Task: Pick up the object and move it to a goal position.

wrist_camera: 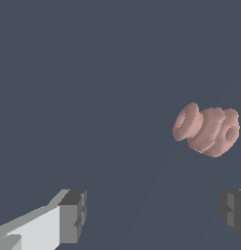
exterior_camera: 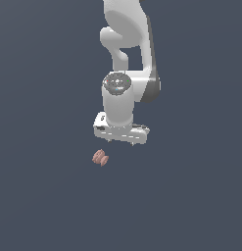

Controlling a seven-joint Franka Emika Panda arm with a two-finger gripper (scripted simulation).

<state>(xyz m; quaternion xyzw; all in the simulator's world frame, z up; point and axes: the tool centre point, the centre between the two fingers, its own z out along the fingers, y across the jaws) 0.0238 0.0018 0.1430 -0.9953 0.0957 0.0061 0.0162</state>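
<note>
The surface (exterior_camera: 49,206) is one flat, matte slate-blue plane with no seams or edges; no walls or furniture show around it. The white gripper (wrist_camera: 153,215) hangs with its grey-padded fingers (wrist_camera: 73,216) spread wide and nothing between them; the pinkish-brown object (wrist_camera: 206,130), matte and lumpy with ring-like lobes, lies beyond the fingertips, outside the gap and nearer one finger, apart from both.

Exterior view: looks from a distance, facing the arm head-on and somewhat from above, taking in the gripper (exterior_camera: 121,141) and the object (exterior_camera: 101,158) below it.
Wrist view: looks from the wrist out past the fingertips (wrist_camera: 73,216), close to the object (wrist_camera: 207,130).
Shared: the object, the fingers, and the plain dark ground (exterior_camera: 44,196) around them.
</note>
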